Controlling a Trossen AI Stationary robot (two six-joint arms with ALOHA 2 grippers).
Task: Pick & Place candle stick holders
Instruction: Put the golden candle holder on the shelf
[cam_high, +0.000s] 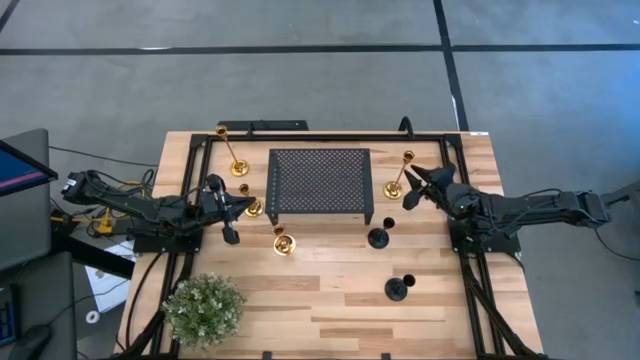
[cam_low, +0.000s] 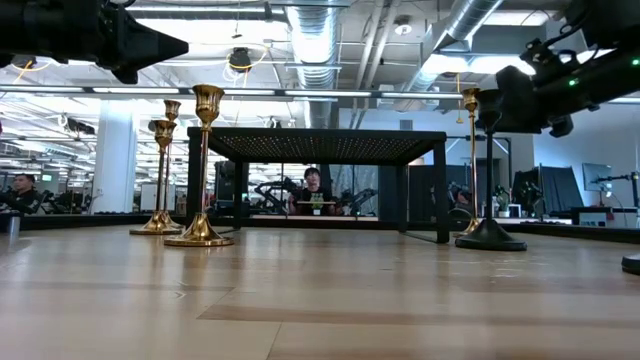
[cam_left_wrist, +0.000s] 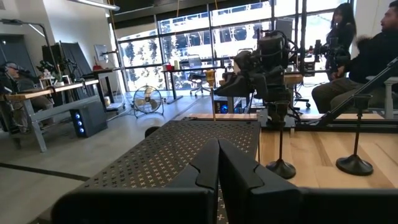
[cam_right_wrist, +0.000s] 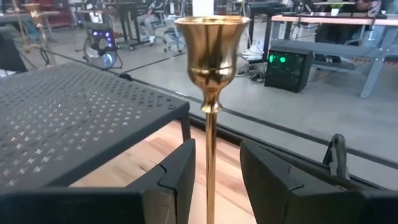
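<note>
A tall gold holder stands upright at the right end of the black stand, its stem between the part-open fingers of the right gripper, which do not touch it. Another tall gold holder stands off the stand's left end. One short gold holder and two black ones sit in front of the stand, another short gold one off its left end. The left gripper is closed and empty by the stand's left edge.

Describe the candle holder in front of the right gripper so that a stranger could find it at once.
Find the black perforated stand mid-table. Just off its right edge stands a tall gold candle holder, its stem between the right gripper's open fingers. The black holders nearby are darker.
</note>
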